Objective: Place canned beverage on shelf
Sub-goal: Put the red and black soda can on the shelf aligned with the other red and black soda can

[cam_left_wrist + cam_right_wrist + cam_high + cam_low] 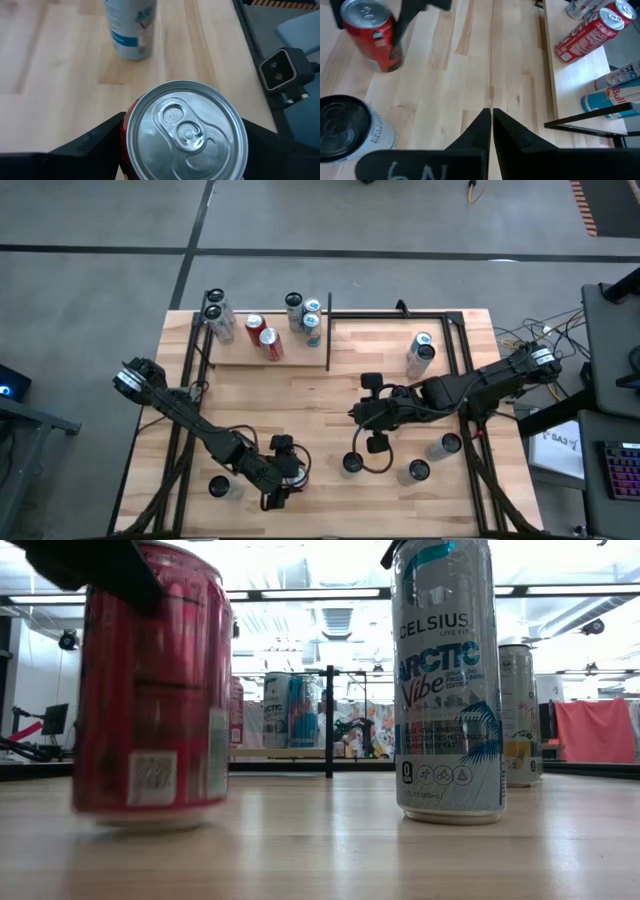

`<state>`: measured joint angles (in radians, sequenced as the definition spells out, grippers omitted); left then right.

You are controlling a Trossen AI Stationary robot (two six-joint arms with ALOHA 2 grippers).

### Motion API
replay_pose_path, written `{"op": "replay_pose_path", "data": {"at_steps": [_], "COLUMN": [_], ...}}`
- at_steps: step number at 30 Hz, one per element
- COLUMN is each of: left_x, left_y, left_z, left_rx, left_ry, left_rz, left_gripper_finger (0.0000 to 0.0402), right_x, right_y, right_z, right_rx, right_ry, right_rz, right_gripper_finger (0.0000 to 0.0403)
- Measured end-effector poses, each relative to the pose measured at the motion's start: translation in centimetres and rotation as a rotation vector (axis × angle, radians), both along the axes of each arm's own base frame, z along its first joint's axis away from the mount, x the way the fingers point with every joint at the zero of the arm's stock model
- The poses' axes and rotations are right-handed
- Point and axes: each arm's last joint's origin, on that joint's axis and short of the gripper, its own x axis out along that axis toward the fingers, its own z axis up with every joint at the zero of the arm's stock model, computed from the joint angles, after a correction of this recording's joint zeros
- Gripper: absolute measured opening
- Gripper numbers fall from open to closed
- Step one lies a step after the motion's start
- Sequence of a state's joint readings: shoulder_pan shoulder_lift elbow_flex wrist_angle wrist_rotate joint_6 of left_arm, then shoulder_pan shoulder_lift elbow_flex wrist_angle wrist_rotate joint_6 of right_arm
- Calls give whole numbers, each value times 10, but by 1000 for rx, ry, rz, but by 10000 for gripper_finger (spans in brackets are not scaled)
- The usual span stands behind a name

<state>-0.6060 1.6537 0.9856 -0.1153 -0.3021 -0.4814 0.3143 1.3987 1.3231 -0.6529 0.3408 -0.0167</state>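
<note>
A red can with a silver top is upright just above the wooden table near its front edge, left of centre. My left gripper is at it, one dark finger on each side. My right gripper hangs shut and bare above the middle of the table. The shelf, a pale plywood panel with thin black rods, stands at the far left. It bears two red cans and several others, all upright. My left gripper has the red can between its two fingers, which meet opposite sides of the can's wall just under the rim. They slant down at it from the table's left. The can is upright, its base just off the table.
A white and blue Celsius can stands just right of the red one. More cans stand at the near right and near left; two stand at the far right. A bare black frame edges the right half.
</note>
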Motion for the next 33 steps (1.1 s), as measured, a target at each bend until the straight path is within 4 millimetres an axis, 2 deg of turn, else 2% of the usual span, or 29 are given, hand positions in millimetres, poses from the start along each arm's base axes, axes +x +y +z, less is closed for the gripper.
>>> {"op": "replay_pose_path", "data": {"at_steps": [5, 8, 12, 17, 20, 23, 26, 33], "left_x": [-13, -27, -52, -86, -105, -121, -129, -130], "left_y": [12, 29, 69, 131, 167, 191, 204, 219], "left_z": [30, 53, 88, 114, 119, 123, 125, 121], "left_rx": [75, 150, 237, 273, 271, 241, 227, 202], "left_ry": [-61, -91, -122, -99, -44, -8, 3, 34], "left_rz": [10, 52, 215, 510, 699, 839, 910, 1012], "left_gripper_finger": [289, 289, 289, 289, 289, 289, 289, 289], "right_x": [0, 0, 0, 2, 5, 6, 8, 18], "right_y": [1, 1, 1, 1, 1, -4, -15, -45], "right_z": [0, 1, 1, 2, 5, 5, 4, -1], "right_rx": [1, -4, -4, 4, 11, 12, 11, -3], "right_ry": [-5, -6, -7, -34, -64, -67, -59, -44], "right_rz": [4, 8, 8, 8, 6, -10, -46, -141], "right_gripper_finger": [9, 9, 9, 9, 9, 9, 9, 9]}}
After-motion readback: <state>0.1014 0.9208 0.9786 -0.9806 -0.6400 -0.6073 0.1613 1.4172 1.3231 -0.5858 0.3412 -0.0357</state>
